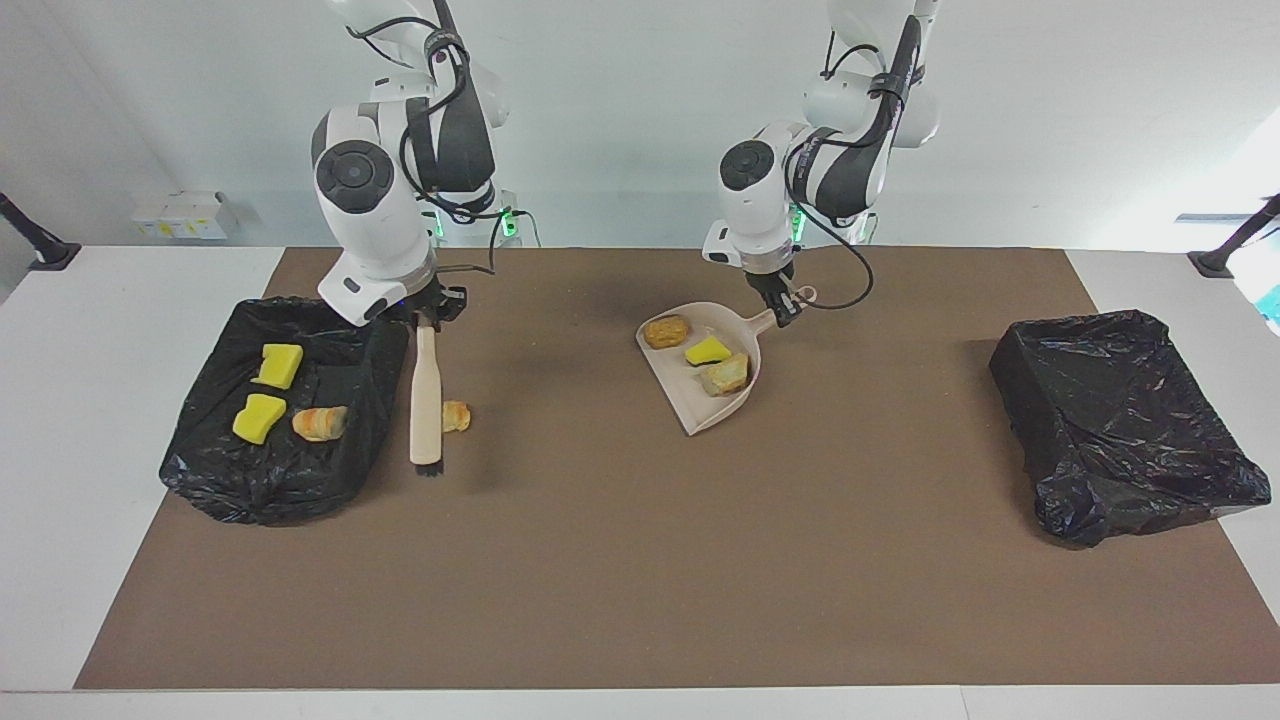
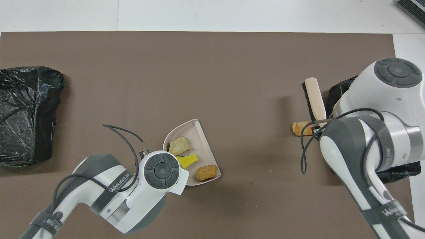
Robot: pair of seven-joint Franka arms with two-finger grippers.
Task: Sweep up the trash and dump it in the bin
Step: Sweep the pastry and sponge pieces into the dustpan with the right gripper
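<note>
Below the raised brush [image 1: 426, 398], just under the right tool [image 1: 428, 318], one orange chunk [image 1: 456, 415] sits loose on the surface [image 1: 640, 560], not touching the brush, on the side toward the dustpan [image 1: 722, 408]. Right tool is pinched tight on the brush handle, brush hanging down from it with the bristles up in the air, well clear of the surface. Just on the other side of that brush lies the black-lined bin [image 1: 372, 375] at the right arm's end, and it's got three chunks in it: two yellow [image 1: 278, 365], one orange-striped [image 1: 320, 422]. Over to the left tool [image 1: 787, 308]: fingers clamped on the dustpan's handle, pan tilted, mouth pointing away from the robots. Three chunks ride in the pan below that tool: a tan-brown one [image 1: 667, 331], a yellow one [image 1: 708, 351], a tan one [image 1: 727, 374]. Well apart, at the left arm's end, a second black bin [image 1: 1120, 420].
</note>
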